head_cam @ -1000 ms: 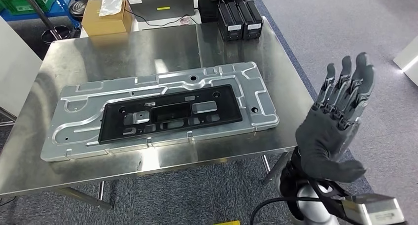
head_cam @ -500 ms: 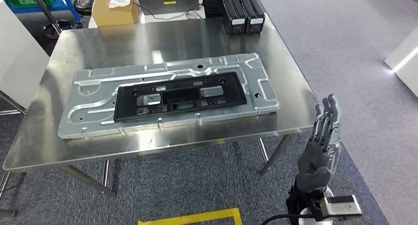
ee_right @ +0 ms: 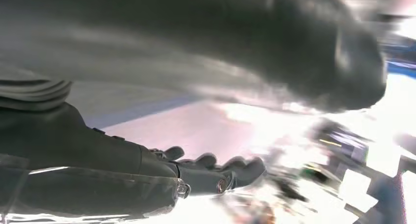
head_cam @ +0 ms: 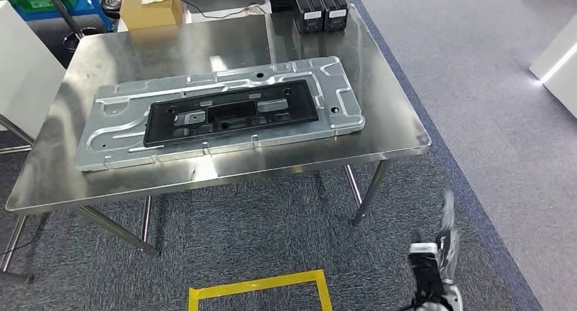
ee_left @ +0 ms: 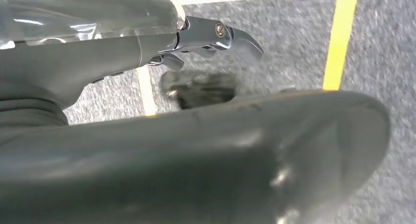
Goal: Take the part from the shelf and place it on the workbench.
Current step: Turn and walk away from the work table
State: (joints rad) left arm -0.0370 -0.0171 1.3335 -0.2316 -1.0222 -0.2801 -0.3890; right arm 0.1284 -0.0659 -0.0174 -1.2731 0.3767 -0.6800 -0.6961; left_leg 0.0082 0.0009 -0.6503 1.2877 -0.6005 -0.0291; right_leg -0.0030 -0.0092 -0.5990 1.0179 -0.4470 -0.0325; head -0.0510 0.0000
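— Silver stamped metal panel with a black plastic frame (head_cam: 221,113): where?
— Flat on the steel tabletop (head_cam: 381,120).
— Hands?
— Right hand (head_cam: 446,233) blurred low right, grip unclear; left hand (ee_left: 196,150) fingers open.

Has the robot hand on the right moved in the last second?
Yes. The right robot hand has dropped: it was raised beside the steel table's right edge, and now hangs blurred, low over the grey carpet, below the tabletop.
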